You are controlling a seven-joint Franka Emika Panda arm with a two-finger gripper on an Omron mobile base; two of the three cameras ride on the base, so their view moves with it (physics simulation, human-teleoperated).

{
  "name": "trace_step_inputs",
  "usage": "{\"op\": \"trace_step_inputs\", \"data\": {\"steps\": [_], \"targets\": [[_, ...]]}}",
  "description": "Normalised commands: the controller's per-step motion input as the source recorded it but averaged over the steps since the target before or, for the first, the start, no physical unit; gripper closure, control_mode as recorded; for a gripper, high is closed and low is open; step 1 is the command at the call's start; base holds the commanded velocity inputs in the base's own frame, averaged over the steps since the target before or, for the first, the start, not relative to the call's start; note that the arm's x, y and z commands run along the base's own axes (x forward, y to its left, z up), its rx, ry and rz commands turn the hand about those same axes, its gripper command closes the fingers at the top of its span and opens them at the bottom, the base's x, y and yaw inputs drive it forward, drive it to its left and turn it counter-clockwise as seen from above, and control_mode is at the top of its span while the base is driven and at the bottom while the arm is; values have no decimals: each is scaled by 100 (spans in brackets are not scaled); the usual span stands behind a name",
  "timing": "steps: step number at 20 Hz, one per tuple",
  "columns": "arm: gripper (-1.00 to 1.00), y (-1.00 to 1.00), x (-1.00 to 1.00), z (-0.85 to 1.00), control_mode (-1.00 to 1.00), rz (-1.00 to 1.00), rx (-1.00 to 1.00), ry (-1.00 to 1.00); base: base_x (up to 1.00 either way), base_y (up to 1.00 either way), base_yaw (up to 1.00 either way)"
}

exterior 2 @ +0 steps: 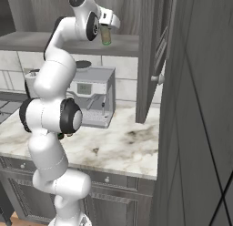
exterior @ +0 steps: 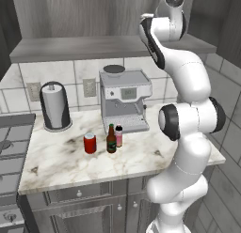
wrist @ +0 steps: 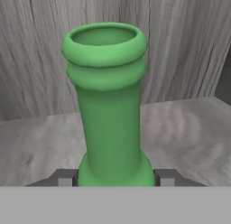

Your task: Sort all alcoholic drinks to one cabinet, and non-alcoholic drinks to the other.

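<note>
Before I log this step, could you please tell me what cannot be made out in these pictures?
- Green bottle: hand view's lower edge cuts off its body and label; in the right base view the claw covers most of it.
- Whether the bottle touches the shelf: base shows below the gripper, but any gap is unclear.
- Pink bottle: left base view, partly behind the brown bottle.
- Can: print too small to read.

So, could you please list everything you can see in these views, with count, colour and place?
green bottle: one, green, upright between the fingertips over the cabinet shelf
brown bottle: one, dark brown, on the counter
red can: one, left of the brown bottle
pink bottle: one, black cap, just behind the brown bottle
coffee machine: one, silver, at the wall
paper towel holder: one, dark, left of the machine
cabinet door: one, grey, open
gripper: one, closed on the green bottle
</note>
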Motion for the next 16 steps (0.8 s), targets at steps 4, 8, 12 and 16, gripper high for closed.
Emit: {"op": "trace_step_inputs", "data": {"steps": [4, 8, 12, 16], "targets": [[-100, 0, 12, -15, -100, 0, 0, 0, 0, 0, 0], [-100, -1, 13, -11, -100, 0, 0, 0, 0, 0, 0], [-100, 0, 14, -9, -100, 0, 0, 0, 0, 0, 0], [-100, -1, 12, -6, -100, 0, 0, 0, 0, 0, 0]]}}
